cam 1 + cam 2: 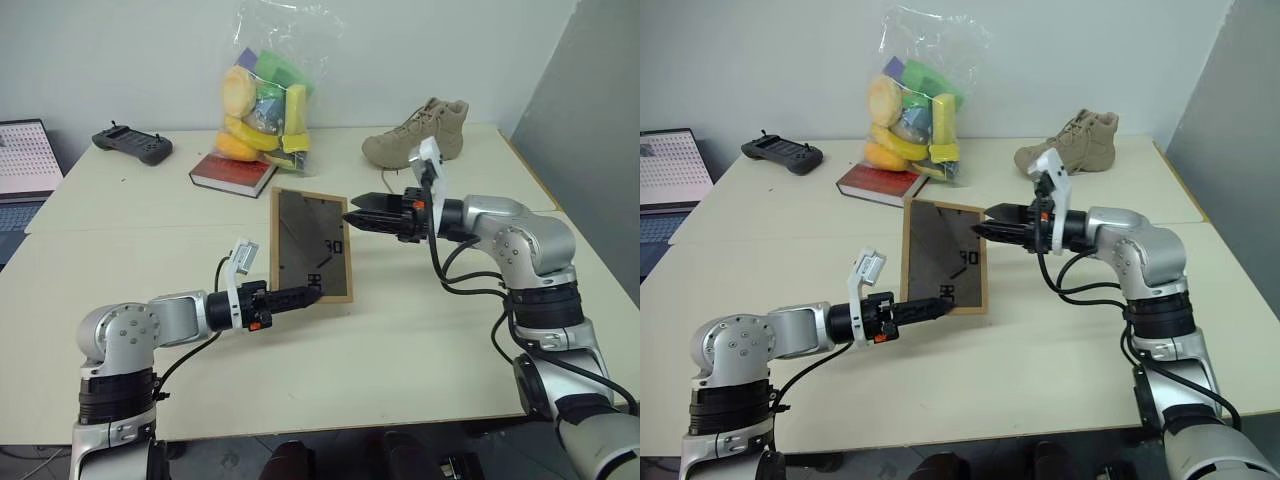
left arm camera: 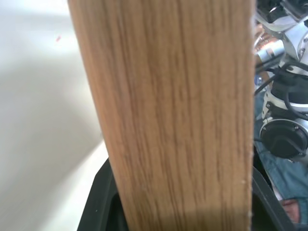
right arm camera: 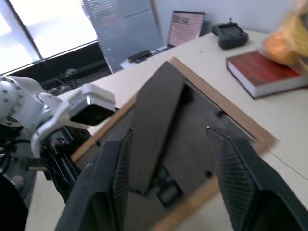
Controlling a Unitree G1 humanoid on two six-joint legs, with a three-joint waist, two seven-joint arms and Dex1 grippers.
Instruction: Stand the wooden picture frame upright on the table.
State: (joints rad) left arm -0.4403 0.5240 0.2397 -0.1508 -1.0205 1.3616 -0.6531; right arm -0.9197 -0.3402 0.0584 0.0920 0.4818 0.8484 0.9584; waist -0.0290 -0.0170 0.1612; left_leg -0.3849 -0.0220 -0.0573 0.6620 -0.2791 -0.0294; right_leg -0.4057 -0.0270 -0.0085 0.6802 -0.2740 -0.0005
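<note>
One wooden picture frame (image 1: 311, 244) sat mid-picture in the head views, lifted off the table (image 1: 400, 340) & tilted, its dark back panel toward the camera w/ the prop leg on it. Light wood border all round; lower edge near the tabletop, can't tell if touching.

Two grippers, one per arm. Left gripper (image 1: 303, 296) came in from lower left & pinched the frame's bottom edge nr its lower right corner; in the left wrist view the wood rail ran straight up between the two black fingers (image 2: 98, 202), pressed against it. Right gripper (image 1: 362, 215) came in from the right at the frame's upper right edge; in the right wrist view its two fingers (image 3: 103, 187) were spread wide, the frame's dark back panel w/ its prop leg seen between them, not clamped. Whether a fingertip touched the frame, can't tell.

Other stuff on the table, all toward the top of the head views, well apart from the frame except the book:
- 1 red book (image 1: 232, 173), just above the frame's upper left corner
- 1 clear plastic bag (image 1: 265, 95) of yellow/green/purple items, behind the book, resting on it
- 1 tan boot (image 1: 418, 133), upper right
- 1 black handheld controller (image 1: 133, 143), upper left
- 1 laptop (image 1: 25, 165), at the left edge
</note>
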